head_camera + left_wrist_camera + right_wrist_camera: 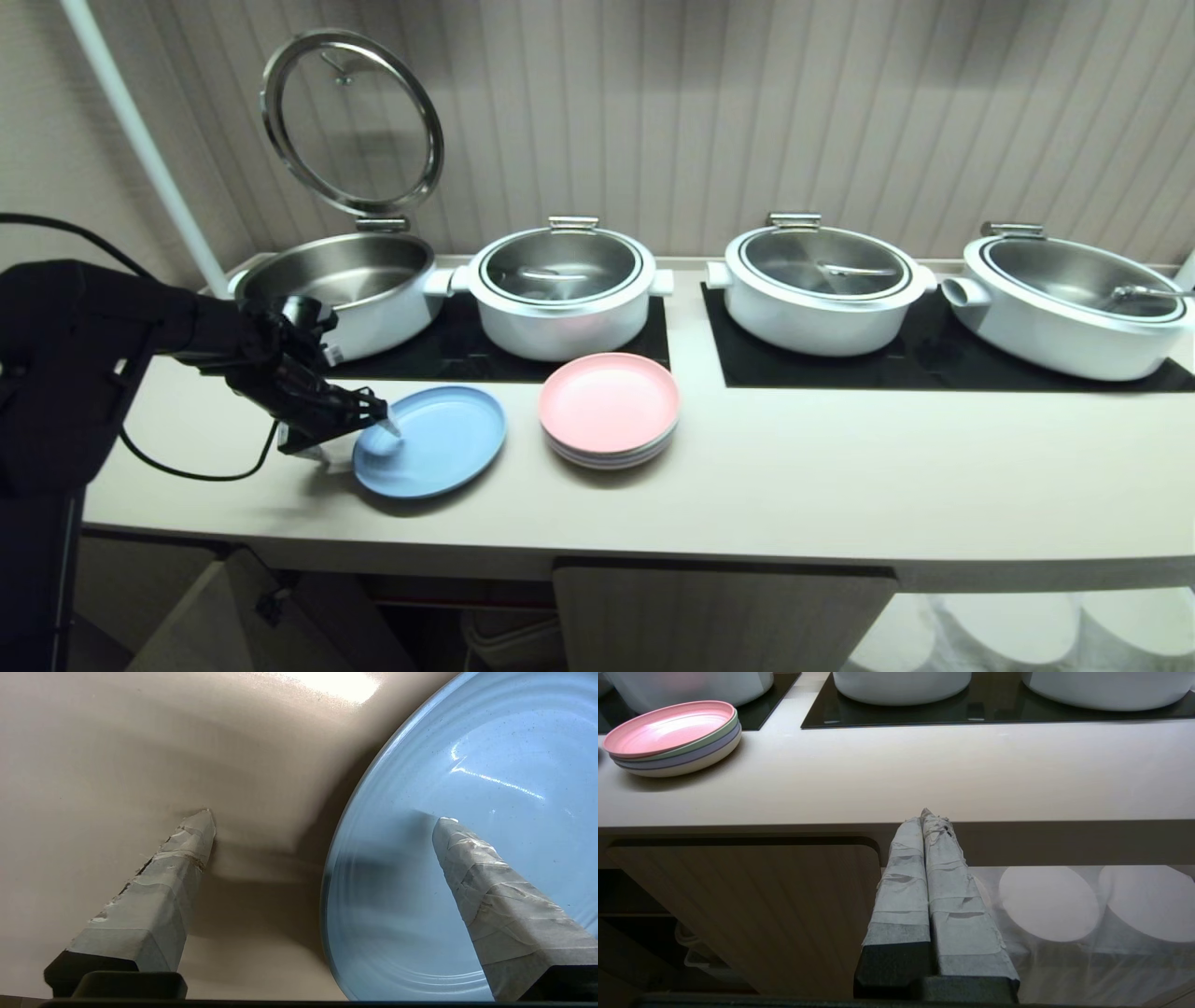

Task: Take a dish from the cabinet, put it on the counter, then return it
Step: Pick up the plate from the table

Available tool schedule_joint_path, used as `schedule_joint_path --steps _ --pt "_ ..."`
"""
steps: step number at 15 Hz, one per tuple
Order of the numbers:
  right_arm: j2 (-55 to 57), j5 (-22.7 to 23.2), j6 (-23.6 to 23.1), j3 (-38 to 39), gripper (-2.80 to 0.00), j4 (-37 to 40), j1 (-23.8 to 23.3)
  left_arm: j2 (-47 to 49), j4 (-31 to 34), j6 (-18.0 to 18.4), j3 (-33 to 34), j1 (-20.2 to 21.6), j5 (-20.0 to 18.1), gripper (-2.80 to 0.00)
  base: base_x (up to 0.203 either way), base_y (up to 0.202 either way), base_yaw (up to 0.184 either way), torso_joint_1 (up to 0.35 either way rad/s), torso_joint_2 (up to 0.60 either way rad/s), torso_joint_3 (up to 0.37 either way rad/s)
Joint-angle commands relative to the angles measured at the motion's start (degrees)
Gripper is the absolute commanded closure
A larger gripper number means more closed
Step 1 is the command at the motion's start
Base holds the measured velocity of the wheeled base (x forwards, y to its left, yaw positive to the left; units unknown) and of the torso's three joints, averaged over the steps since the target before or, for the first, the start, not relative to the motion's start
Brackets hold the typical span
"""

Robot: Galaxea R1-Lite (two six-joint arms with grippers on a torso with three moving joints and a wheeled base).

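The blue dish point(439, 448) lies flat on the cream counter point(794, 467), left of centre near the front edge. My left gripper point(359, 443) is open and angled down over the dish's left rim. In the left wrist view one taped finger hangs over the dish point(467, 765) and the other over the bare counter point(117, 742), so the left gripper point(324, 819) straddles the rim without gripping it. My right gripper point(927, 814) is shut and empty. It is parked below the counter edge point(924, 774), beside a fluted door of the cabinet point(752, 905).
A pink-topped stack of plates point(609, 406) sits just right of the dish. Behind stand several white pots on black mats point(934, 364); the leftmost pot point(345, 280) has its lid point(350, 121) raised. A cabinet door point(205, 616) stands ajar at lower left.
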Motion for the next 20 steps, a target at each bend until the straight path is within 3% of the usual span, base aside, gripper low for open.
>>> schedule_joint_path --steps 1,10,11,20 --pt "0.0 0.0 0.0 -0.1 0.0 0.0 0.0 0.9 -0.1 -0.1 -0.2 -0.1 -0.2 -2.8 0.0 0.0 0.0 0.0 0.0 0.0" --pt "0.0 0.0 0.0 -0.1 0.0 0.0 0.0 1.9 -0.8 -0.1 -0.3 -1.6 -0.2 -2.8 0.0 0.0 0.0 0.0 0.0 0.0" --pt "0.0 0.0 0.0 0.0 0.0 0.0 0.0 1.9 -0.8 -0.1 -0.4 -1.6 -0.2 0.0 0.0 0.0 0.0 0.0 0.0 0.0" --pt "0.0 0.0 0.0 -0.1 0.0 0.0 0.1 2.0 -1.8 -0.2 -0.2 -1.7 0.6 0.0 0.0 0.0 0.0 0.0 0.0 0.0"
